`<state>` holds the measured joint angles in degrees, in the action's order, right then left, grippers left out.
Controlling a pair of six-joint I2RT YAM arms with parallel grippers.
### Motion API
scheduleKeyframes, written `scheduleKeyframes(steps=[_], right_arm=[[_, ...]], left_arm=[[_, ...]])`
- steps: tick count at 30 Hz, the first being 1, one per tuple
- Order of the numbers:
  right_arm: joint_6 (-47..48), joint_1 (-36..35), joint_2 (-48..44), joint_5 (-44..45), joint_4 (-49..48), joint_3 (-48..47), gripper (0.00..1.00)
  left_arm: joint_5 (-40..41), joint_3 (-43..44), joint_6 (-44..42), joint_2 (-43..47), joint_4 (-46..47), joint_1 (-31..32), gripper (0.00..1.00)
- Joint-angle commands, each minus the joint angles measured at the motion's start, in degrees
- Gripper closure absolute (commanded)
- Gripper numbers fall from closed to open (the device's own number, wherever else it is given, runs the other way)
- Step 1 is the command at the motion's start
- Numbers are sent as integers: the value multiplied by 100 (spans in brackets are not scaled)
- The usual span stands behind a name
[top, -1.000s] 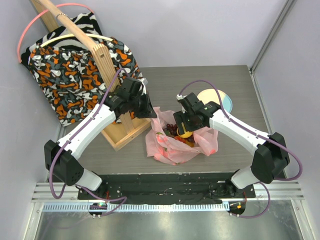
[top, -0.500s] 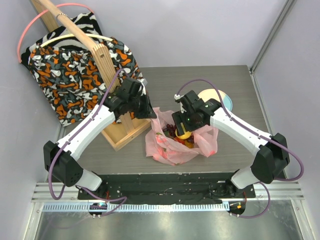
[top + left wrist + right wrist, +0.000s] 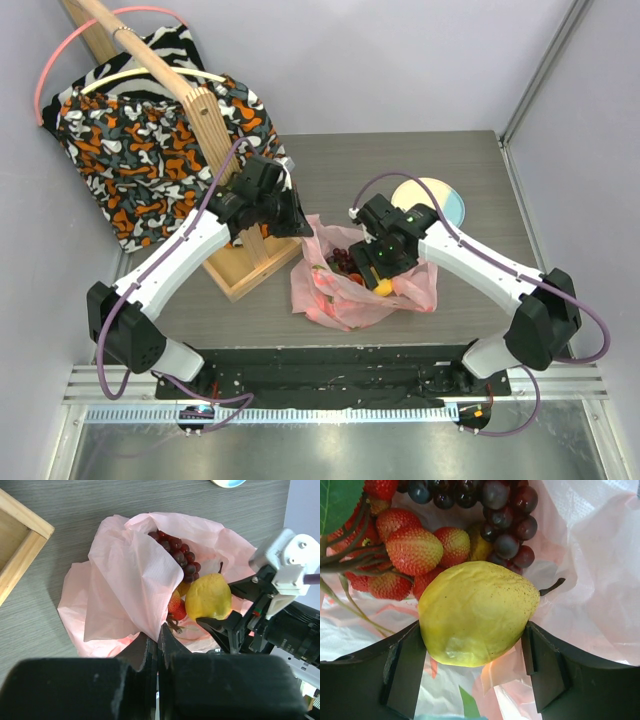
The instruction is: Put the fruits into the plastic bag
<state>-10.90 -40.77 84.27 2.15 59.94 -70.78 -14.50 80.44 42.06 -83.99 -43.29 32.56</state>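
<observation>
Your right gripper [image 3: 475, 655] is clamped on the large yellow fruit [image 3: 477, 612], a dull-skinned, pear-shaped piece with a short dark stem, one black finger pressed against each flank. You are holding it in the open mouth of the thin, crinkly, translucent pink plastic bag [image 3: 125, 575], with pink film showing beneath and around it; whether the fruit already touches the film cannot be told. Inside the bag, just beyond the yellow fruit, lie the red, bumpy strawberry-like pieces [image 3: 415, 550] on their thin stalks and the dark purple grape bunch [image 3: 180, 555], the grapes towards the far side of the opening. A small yellowish piece sits between them, too hidden to name. Your left gripper [image 3: 158, 640] is pinched fully closed on a fold of the bag's rim on its left side, lifting that side so the mouth gapes. The bag rests on the grey wood-grain worktop [image 3: 400, 155], about midway between its left and right edges and closer to the near edge. The pale blue round plate [image 3: 450, 205] lies towards the right edge, just behind your right arm. A light wooden frame [image 3: 245, 270] stands at the left edge, with an orange, black and white patterned cloth [image 3: 130, 160] hanging beyond it.
</observation>
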Motion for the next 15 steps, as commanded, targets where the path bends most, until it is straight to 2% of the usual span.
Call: scheduleKeyframes(steps=[1,9,10,15], right_arm=[[-123,-36,-315,92,70,-76,28],[-185,-45,-306,-127,-132,-313,14],[-194,-45,-297,-136,-149,-322,3],[-185,-45,-332,-136,-193,-419,3]], left_arm=[[53,-20,135,295,189,-65,100],[79,-73,127,339,198,-65,100],[79,-81,135,348,198,-56,100],[70,-99,144,348,207,-65,100]])
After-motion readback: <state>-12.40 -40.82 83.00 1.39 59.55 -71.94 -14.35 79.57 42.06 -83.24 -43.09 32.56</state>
